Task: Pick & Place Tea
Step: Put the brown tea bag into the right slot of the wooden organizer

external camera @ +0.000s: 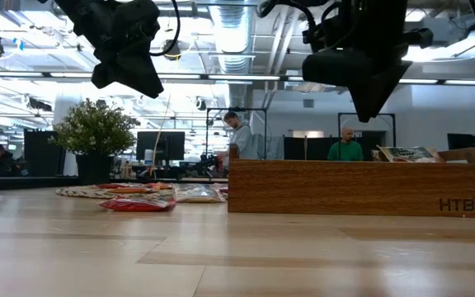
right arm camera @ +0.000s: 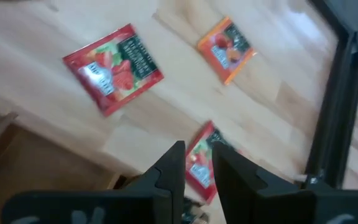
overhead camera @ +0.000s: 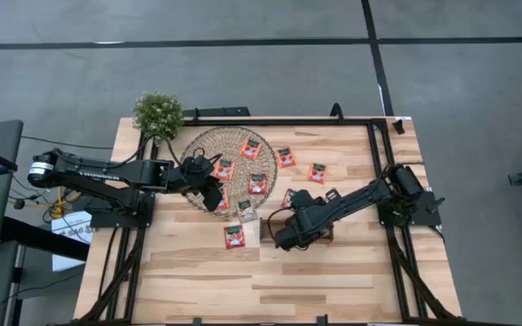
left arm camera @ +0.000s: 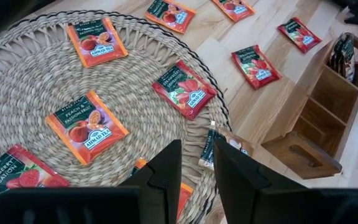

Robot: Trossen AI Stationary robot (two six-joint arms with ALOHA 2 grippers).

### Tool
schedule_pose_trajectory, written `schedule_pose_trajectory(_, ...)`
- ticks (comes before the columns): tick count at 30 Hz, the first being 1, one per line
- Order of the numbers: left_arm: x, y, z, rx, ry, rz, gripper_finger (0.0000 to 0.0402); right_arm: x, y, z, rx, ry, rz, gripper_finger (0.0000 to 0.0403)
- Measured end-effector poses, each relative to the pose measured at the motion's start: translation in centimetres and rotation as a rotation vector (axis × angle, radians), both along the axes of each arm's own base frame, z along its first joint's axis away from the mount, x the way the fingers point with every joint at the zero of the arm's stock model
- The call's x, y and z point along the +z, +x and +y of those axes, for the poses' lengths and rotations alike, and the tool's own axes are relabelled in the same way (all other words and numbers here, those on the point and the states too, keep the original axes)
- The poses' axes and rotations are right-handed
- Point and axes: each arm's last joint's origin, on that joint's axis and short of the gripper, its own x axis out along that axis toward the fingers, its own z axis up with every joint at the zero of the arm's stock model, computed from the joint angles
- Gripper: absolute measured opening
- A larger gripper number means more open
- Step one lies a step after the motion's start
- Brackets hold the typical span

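Note:
Small square tea sachets lie flat, red and orange. Several are on the round woven mat (overhead camera: 234, 149) (left arm camera: 36, 87) and others are on the bare wood, such as a red one (overhead camera: 234, 235) (right arm camera: 114, 68) and an orange one (right arm camera: 225, 50). My left gripper (overhead camera: 212, 194) (left arm camera: 197, 168) hangs open with a narrow gap above the mat's near part. My right gripper (overhead camera: 284, 237) (right arm camera: 196, 165) hangs open with a narrow gap above the brown wooden tray (external camera: 361, 188) (left arm camera: 309, 118). A red sachet (right arm camera: 201, 162) shows on the table between its fingers. More sachets stand in the tray's end compartment (external camera: 406, 154).
A potted plant (overhead camera: 158, 112) (external camera: 96, 130) stands at the table's far left corner, beside the mat. A black rail (overhead camera: 279, 120) runs along the far edge and down both sides. Bare wood lies along the near edge (overhead camera: 270, 281). People sit in the room beyond (external camera: 345, 148).

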Motion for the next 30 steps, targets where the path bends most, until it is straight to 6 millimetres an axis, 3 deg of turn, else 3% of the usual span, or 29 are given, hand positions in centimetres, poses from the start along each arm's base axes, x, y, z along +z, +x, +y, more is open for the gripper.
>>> schedule_pose_trajectory(7, 0.0, 0.0, 0.0, -0.002, 0.002, 0.001, 0.0082, 0.8, 0.1, -1.6, 0.059, 0.005, 0.038, 0.0071)
schedule_pose_trajectory(13, -0.2, 1.0, -0.1, -0.046, -0.015, -0.035, 0.0082, 5.8, -1.9, -2.9, 0.16, -0.062, -0.09, 0.007)
schedule_pose_trajectory(20, -1.8, 4.2, -0.6, -0.211, -0.035, -0.075, 0.0082, 12.1, -7.5, -3.4, 0.32, -0.13, -0.268, 0.0053)
schedule_pose_trajectory(26, -4.6, 6.1, -0.4, -0.271, -0.07, 0.045, 0.0082, 14.0, -14.0, -4.1, 0.287, -0.077, -0.473, 0.0021)
schedule_pose_trajectory(30, -5.8, 7.1, -0.2, -0.306, -0.116, 0.118, 0.0082, 14.1, -17.1, -4.2, 0.266, -0.042, -0.602, 0.0003)
